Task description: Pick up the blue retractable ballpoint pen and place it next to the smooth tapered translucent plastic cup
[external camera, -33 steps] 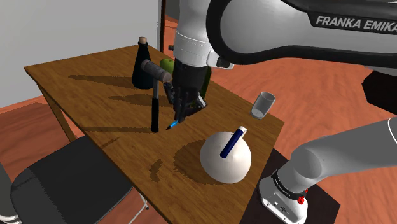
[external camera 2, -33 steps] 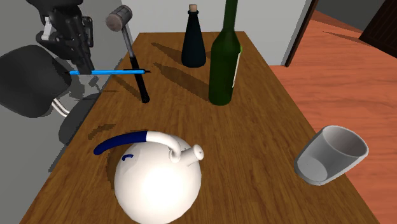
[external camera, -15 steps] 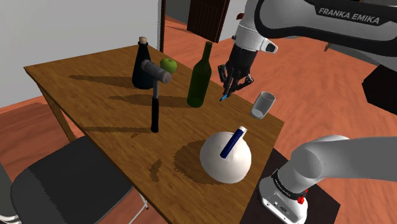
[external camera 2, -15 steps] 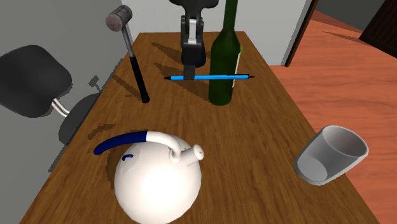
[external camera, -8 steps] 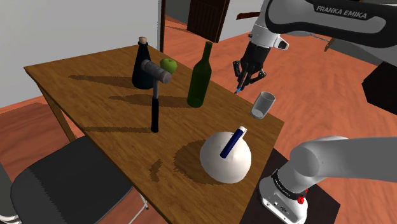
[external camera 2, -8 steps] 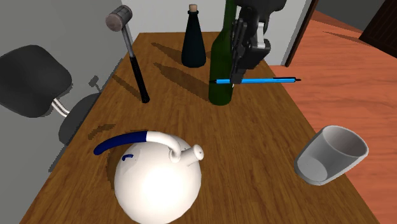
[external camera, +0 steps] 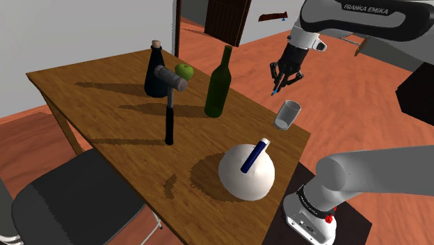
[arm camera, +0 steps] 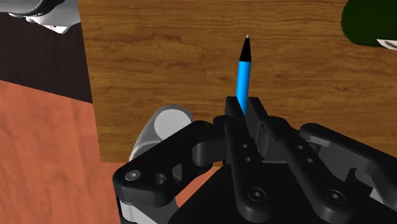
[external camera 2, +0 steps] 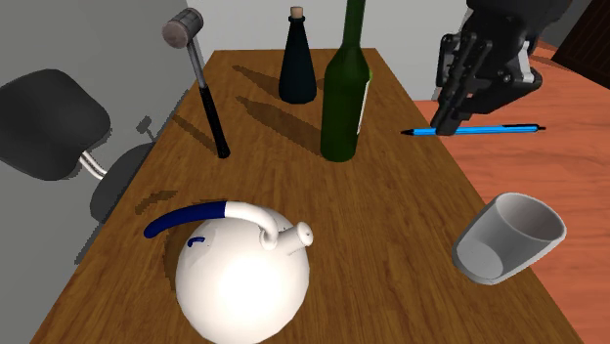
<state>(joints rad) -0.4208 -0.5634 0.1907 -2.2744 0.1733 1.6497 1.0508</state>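
- My gripper [external camera 2: 452, 125] is closed tight on the pen [external camera 2: 494, 129], off-centre, holding it level in the air near the cup [external camera 2: 508, 239].
- I judge the pen light, stiff and slick; it may pivot.

Arm [external camera: 362, 17] raised, outstretched, end effector [external camera 2: 450, 122] gripping pen [external camera 2: 494, 128]

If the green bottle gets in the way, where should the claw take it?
The green bottle stands upright and its body looks wide, so likely take its slim neck, coming in level from the side. Right now the claw holds the blue pen.
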